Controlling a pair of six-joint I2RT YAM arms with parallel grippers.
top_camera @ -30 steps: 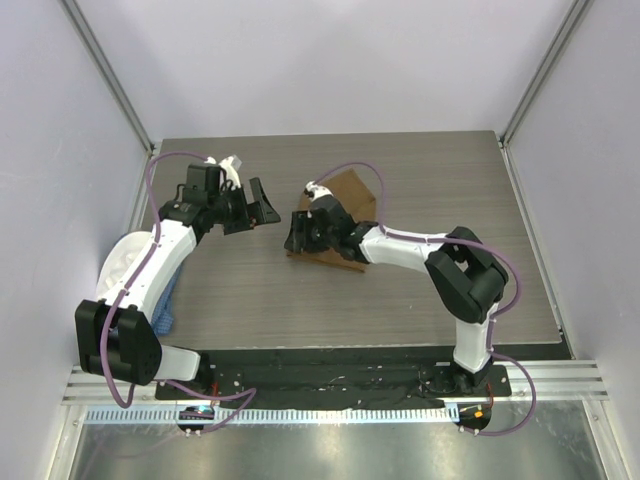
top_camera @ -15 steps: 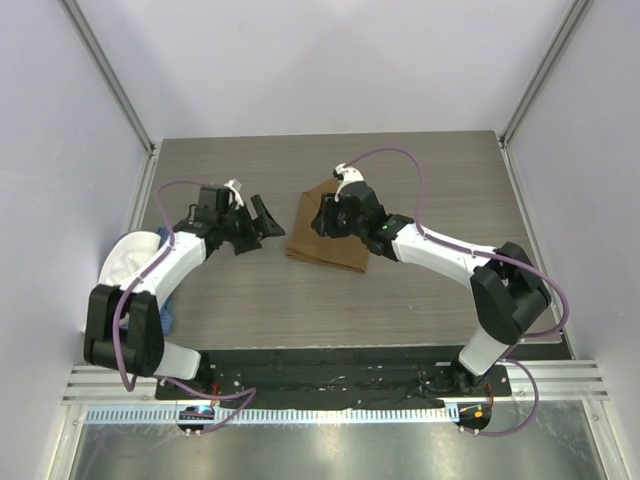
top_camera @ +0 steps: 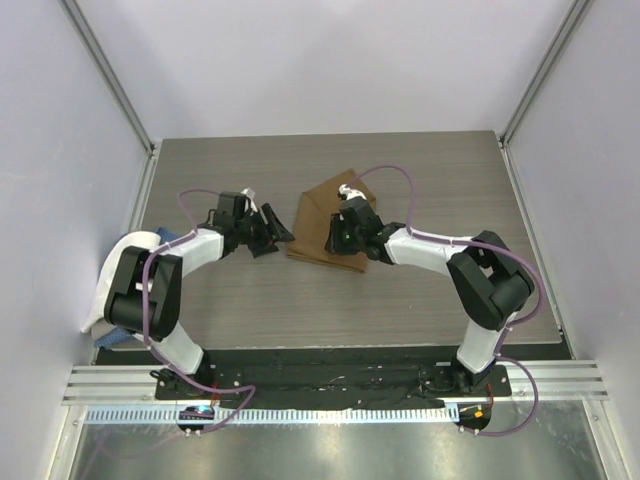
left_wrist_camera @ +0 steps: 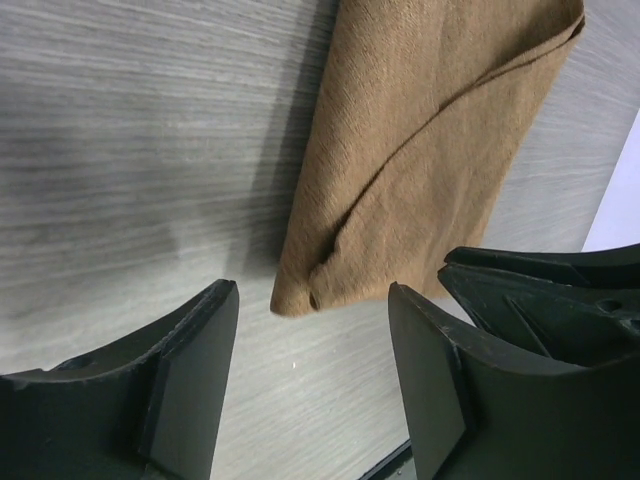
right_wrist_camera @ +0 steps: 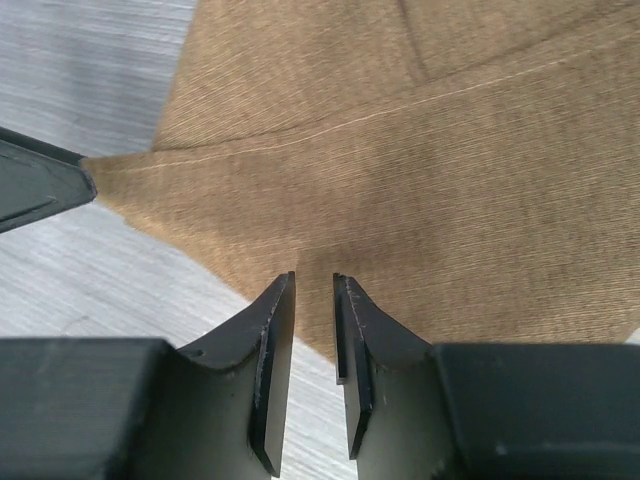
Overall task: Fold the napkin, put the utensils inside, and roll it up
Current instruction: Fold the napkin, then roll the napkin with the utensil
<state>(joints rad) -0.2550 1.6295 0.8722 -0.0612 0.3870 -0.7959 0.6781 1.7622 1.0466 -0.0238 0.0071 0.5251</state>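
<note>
Though the napkin [top_camera: 312, 225] sits folded near the table's [top_camera: 250, 300] middle, there's no spoon or roll yet; my left gripper [left_wrist_camera: 312, 295] is open at its corner, and my right gripper [right_wrist_camera: 313, 280] is nearly shut, grip unclear.

This is a robotics lab test cell rather than a lived-in room. A grey wood-grain table [top_camera: 330, 300] is boxed in by plain pale walls [top_camera: 330, 60] and aluminium frame posts [top_camera: 106, 70]. The left arm [top_camera: 200, 243] and right arm [top_camera: 425, 250] are bolted to a black base plate [top_camera: 330, 375] beside a metal rail [top_camera: 560, 380].
</note>
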